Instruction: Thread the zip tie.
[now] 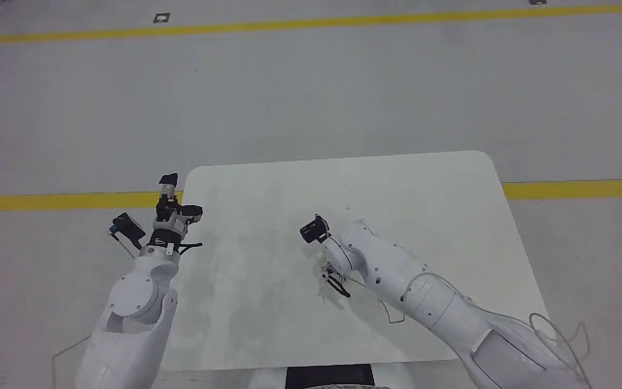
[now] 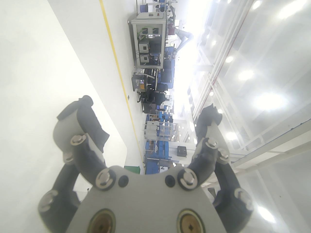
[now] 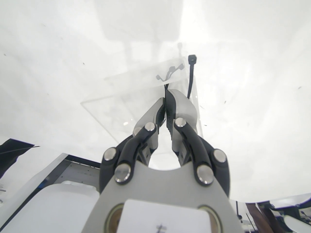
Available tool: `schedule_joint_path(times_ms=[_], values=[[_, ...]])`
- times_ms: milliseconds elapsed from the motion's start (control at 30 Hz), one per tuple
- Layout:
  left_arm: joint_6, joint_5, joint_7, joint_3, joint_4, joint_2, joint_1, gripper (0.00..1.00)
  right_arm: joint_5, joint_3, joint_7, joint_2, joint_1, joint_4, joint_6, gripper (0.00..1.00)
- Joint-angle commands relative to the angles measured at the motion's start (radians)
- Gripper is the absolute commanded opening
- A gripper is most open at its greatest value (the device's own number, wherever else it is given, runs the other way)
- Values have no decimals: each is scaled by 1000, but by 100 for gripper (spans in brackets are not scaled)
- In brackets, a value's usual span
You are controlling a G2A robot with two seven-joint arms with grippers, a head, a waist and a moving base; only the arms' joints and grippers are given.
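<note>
Top view: the left claw point(image 1: 167, 199) is seen at the desk point(image 1: 418, 194) edge, well apart from the right claw point(image 1: 335, 283). Left wrist view: it is spread wide, empty. Right wrist view: the right claw is closed on the black zip tie point(image 3: 191, 78) (head free). Threading seems not begun; the head must probably be taken next.

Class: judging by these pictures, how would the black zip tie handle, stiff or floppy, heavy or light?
Probably springy, not limp: the zip tie holds a smooth curve beyond the right gripper. Likely very light, being a thin strap.
</note>
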Motion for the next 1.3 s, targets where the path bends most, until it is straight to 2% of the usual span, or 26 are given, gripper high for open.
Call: schedule_joint_path(times_ms=[0,400,667,767,833,967,1267], values=[[0,0,0,0,0,0,0,100,-2,4,0,-1,-1,-1,-2,0],[0,0,0,0,0,0,0,100,-6,55,26,4,-17,-57,-31,0],[0,0,0,0,0,0,0,100,3,85,28,11,-42,-64,-57,0],[0,0,0,0,0,0,0,100,5,86,28,10,-46,-54,-65,0],[0,0,0,0,0,0,0,100,6,84,28,8,-47,-47,-68,5],[0,0,0,0,0,0,0,100,8,80,28,3,-46,-39,-69,3],[0,0,0,0,0,0,0,100,5,78,28,-2,-46,-47,-68,5]])
